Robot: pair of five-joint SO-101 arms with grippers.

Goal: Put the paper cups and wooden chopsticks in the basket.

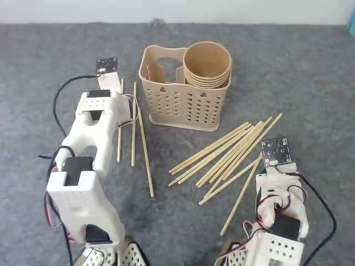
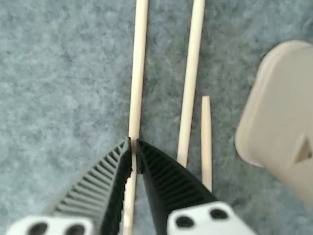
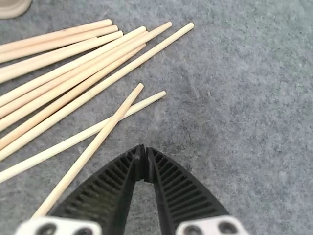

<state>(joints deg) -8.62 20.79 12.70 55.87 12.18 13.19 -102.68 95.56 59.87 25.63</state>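
Close up, our left pincer (image 2: 133, 142) is clamped on a wooden chopstick (image 2: 139, 73), with two more chopsticks (image 2: 190, 78) lying just beside it on the grey counter (image 2: 58, 88) and a corner of the basket (image 2: 279, 117) near. The high view hides that grip under the arm, yet gives us the whole basket, with the stacked paper cups (image 1: 207, 64) standing in one compartment. Our right pincer (image 3: 145, 151) is closed on nothing, above the counter beside the scattered pile of chopsticks (image 3: 73, 68), which lies in front of the basket.
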